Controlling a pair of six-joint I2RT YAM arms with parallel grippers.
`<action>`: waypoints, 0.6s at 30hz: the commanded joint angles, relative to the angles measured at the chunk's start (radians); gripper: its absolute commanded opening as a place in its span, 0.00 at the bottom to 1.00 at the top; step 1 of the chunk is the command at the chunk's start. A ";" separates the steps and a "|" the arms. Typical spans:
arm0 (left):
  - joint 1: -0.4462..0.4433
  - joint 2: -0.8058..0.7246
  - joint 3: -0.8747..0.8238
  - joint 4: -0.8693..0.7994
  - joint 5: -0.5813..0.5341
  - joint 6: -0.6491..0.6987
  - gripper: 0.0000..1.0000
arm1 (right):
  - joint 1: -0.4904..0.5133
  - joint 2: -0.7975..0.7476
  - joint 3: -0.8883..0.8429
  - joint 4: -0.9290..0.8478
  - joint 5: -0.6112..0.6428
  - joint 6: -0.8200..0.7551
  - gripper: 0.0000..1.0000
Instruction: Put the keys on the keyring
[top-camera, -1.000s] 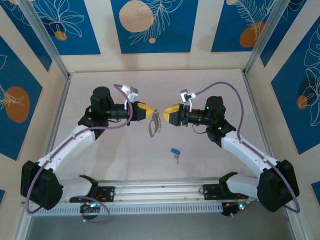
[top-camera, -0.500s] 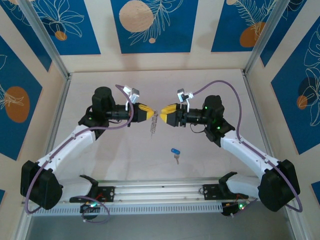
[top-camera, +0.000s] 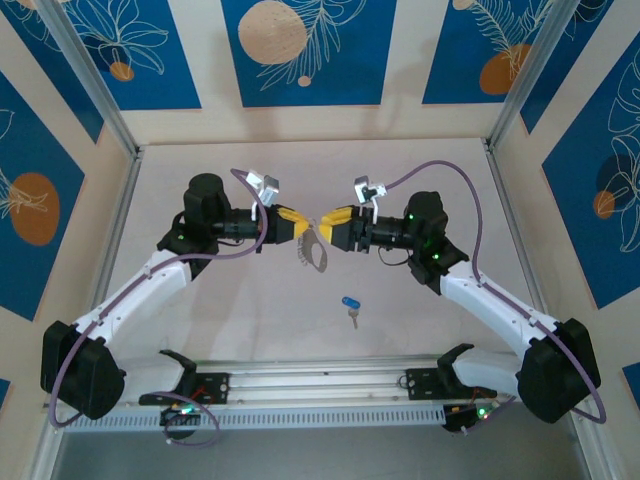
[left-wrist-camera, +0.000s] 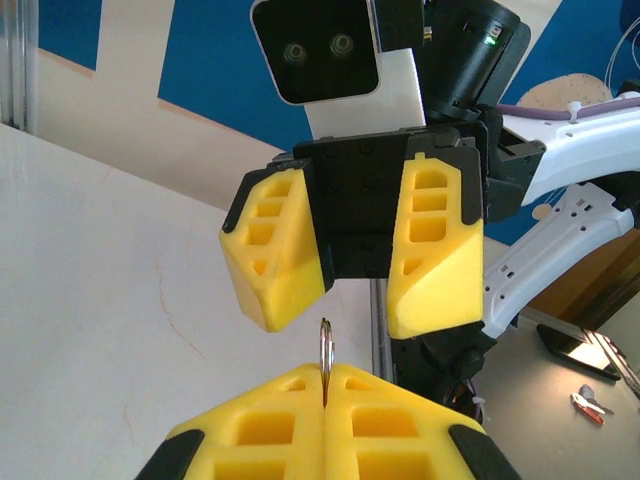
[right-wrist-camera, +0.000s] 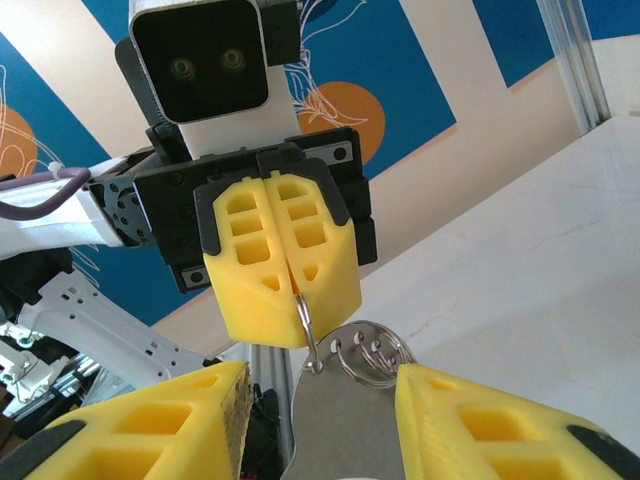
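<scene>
Above the middle of the pale table (top-camera: 200, 300), the two grippers are brought nose to nose in the top view, with the keyring (top-camera: 313, 252) hung between them. The left gripper (top-camera: 300, 228) is seen at about 10 o'clock from the grey loop and the right gripper (top-camera: 328, 228) at about 2 o'clock. In the left wrist view, the left gripper's (left-wrist-camera: 325, 400) yellow pads are pressed together on a thin wire ring of the keyring (left-wrist-camera: 326, 350), which is seen edge-on and upright. The right gripper (left-wrist-camera: 350, 318) is shown facing it with its pads spread wide apart. From the right wrist, the left gripper (right-wrist-camera: 290, 300) is again seen pinched on that wire ring. The flat grey body of the keyring (right-wrist-camera: 345, 410) is hung below it with small rings along its top edge, in the gap between the spread pads of the right gripper (right-wrist-camera: 320, 378) — whether either pad touches the metal cannot be told. The blue-headed key (top-camera: 349, 303) is left lying on the table at about 5 o'clock from the keyring, well apart from both grippers, with its silver blade pointed towards the arm bases.
</scene>
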 joint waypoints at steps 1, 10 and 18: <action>-0.015 -0.013 0.015 0.032 0.009 -0.009 0.00 | 0.015 0.010 0.039 0.032 0.005 -0.002 0.43; -0.020 -0.009 0.015 0.031 0.006 -0.007 0.00 | 0.028 0.038 0.061 0.033 0.008 -0.006 0.39; -0.020 -0.006 0.018 0.028 0.007 -0.004 0.00 | 0.031 0.045 0.061 0.031 0.012 -0.007 0.26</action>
